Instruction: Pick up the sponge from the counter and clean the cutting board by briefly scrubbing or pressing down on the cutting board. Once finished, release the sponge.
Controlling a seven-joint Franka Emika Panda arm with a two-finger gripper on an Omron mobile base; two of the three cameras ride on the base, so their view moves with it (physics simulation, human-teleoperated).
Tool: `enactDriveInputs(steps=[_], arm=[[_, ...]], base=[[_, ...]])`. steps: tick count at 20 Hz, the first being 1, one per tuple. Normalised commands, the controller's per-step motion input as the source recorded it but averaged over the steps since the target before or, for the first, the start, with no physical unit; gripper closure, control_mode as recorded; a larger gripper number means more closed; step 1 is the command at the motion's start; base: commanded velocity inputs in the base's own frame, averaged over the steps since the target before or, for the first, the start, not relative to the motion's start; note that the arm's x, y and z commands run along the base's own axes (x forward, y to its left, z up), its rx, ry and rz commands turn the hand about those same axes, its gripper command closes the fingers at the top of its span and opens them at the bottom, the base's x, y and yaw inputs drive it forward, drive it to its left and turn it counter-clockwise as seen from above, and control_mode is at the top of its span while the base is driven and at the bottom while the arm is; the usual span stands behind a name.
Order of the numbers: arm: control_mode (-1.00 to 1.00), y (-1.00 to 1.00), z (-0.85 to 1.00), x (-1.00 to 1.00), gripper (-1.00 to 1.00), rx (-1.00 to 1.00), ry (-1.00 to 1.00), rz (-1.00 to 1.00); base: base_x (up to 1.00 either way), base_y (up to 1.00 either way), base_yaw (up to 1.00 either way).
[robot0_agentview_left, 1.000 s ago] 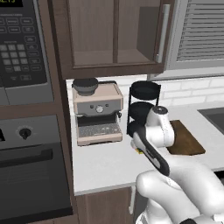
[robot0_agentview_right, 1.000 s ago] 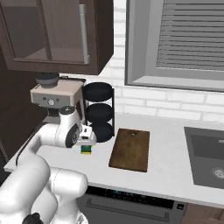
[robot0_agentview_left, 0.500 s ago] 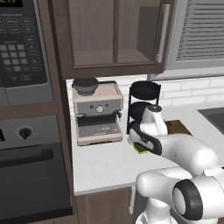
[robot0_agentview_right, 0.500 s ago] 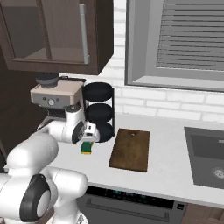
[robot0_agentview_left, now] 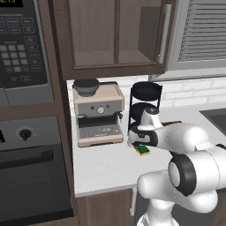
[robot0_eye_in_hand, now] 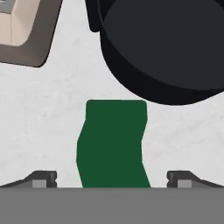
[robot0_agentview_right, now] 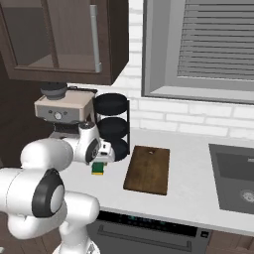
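Gripper (robot0_eye_in_hand: 112, 180) w/ jaws wide apart, we're hovering right over the sponge (robot0_eye_in_hand: 113, 144) on the counter (robot0_eye_in_hand: 39, 118) beside the black rack (robot0_eye_in_hand: 162, 48), straddling it for a grab before the cutting board (robot0_agentview_right: 148, 169).

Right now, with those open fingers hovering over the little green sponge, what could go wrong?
The black rack stands right beside the sponge, so the fingers might knock it while coming down. The sponge looks small and curvy-sided between the wide-open fingers, so it may twist or slip as they close. The coffee machine is also near, on the side away from the cutting board.
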Motion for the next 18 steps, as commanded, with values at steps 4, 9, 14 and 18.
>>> enactDriveInputs(steps=[4,9,14,18], arm=[[-1.0,0.0,-0.21,0.17,-1.0,0.0,0.0,0.0],[-1.0,0.0,-0.23,0.19,-1.0,0.0,0.0,0.0],[-1.0,0.0,-0.19,0.01,1.0,0.0,0.0,0.0],[-1.0,0.0,-0.21,0.0,1.0,0.0,0.0,0.0]], base=[[0.0,0.0,0.0],[0.0,0.0,0.0],[0.0,0.0,0.0],[0.0,0.0,0.0]])
